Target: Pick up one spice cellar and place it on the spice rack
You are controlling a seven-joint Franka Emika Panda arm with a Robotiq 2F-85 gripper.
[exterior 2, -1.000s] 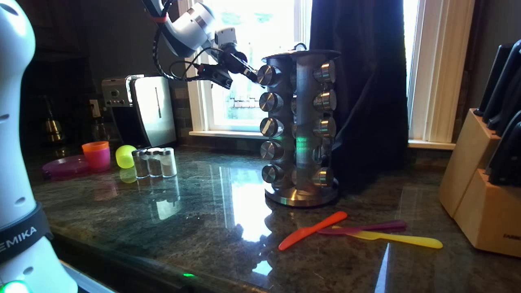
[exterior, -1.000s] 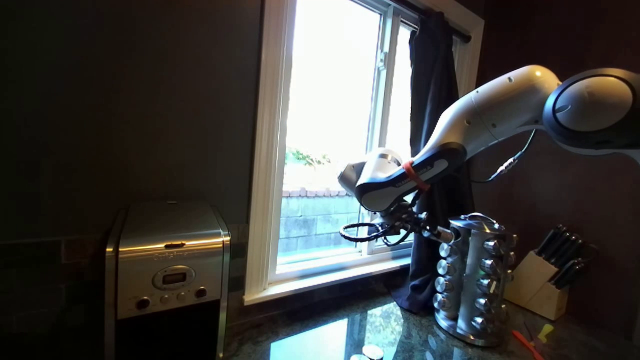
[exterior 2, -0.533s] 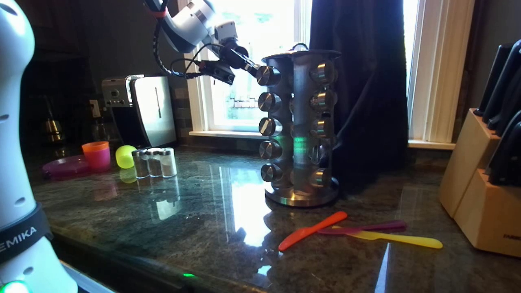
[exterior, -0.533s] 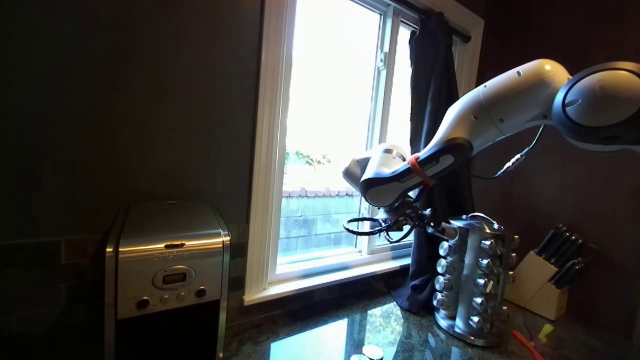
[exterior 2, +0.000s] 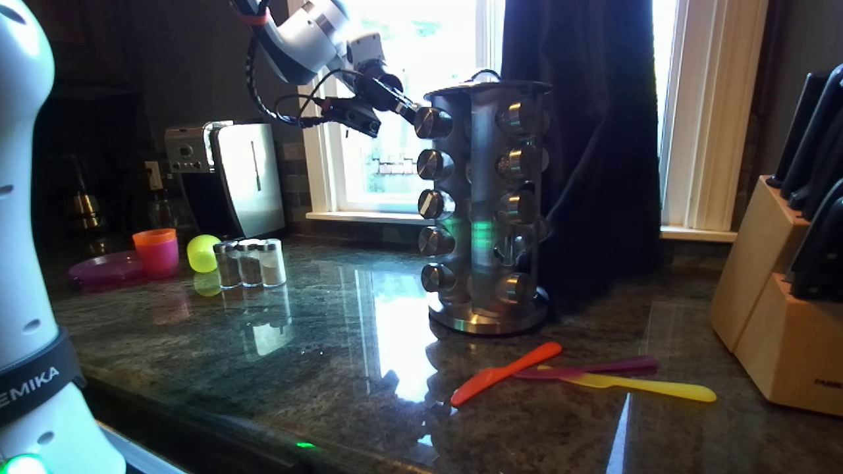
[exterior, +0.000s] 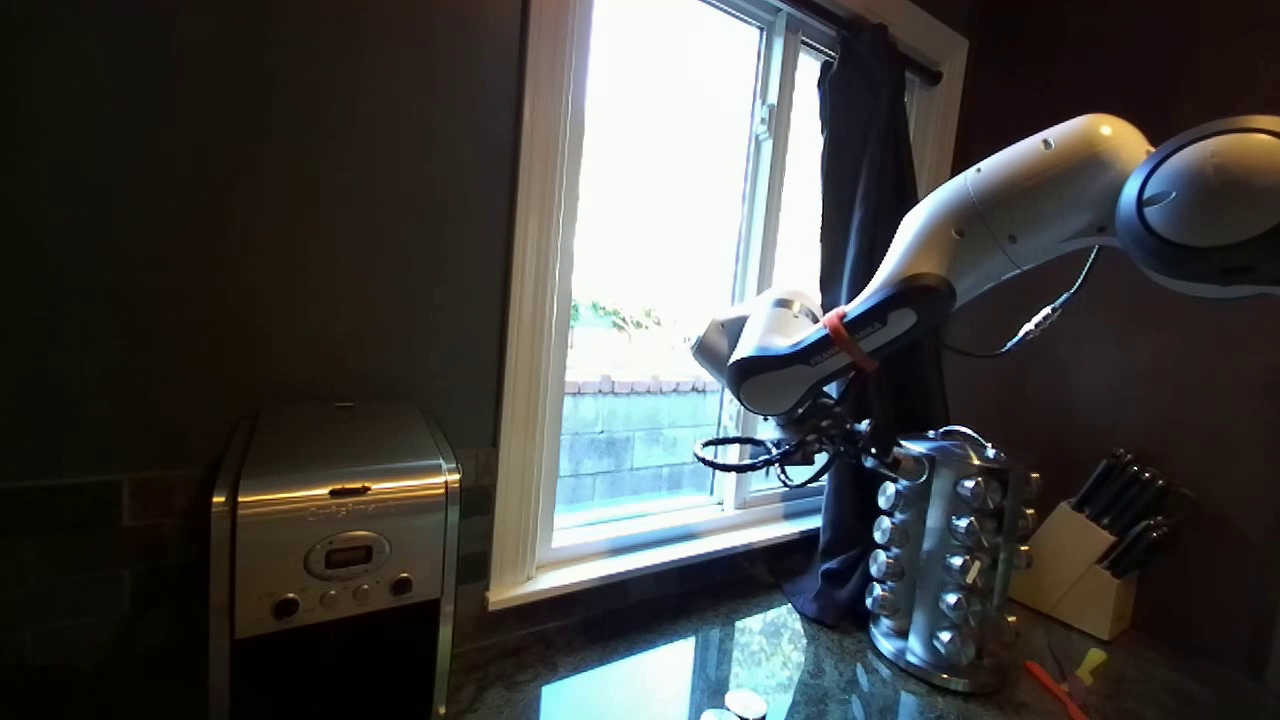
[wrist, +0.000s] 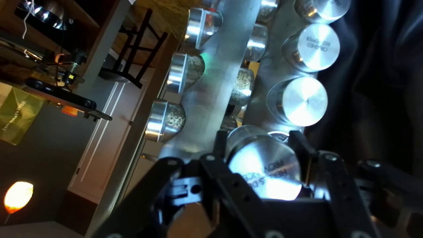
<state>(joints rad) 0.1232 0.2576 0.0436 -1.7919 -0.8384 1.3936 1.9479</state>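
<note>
The spice rack, a silvery tiered carousel, stands on the counter in both exterior views [exterior: 922, 560] [exterior 2: 483, 184] and fills much of the wrist view [wrist: 206, 109]. My gripper [wrist: 257, 137] is shut on a spice jar with a shiny lid [wrist: 271, 168], one finger on each side. The jar's glass end points into the rack, level with the top row; how deep it sits is not clear. In an exterior view the gripper [exterior: 882, 458] is at the rack's upper window side; in an exterior view it [exterior 2: 409, 113] is partly behind a top-row jar, hiding the held jar.
Several spice jars [exterior 2: 250, 263] stand together on the counter, near a yellow-green cup [exterior 2: 203, 253] and pink cup [exterior 2: 157, 253]. Plastic knives [exterior 2: 507, 372] lie before the rack. A knife block [exterior 2: 764, 296] stands beside it. A dark curtain [exterior 2: 593, 164] hangs close behind it.
My gripper has moved toward the rack with the jar, right and slightly up in an exterior view, and the jar has gone in at the top row. The rack has turned slightly.
</note>
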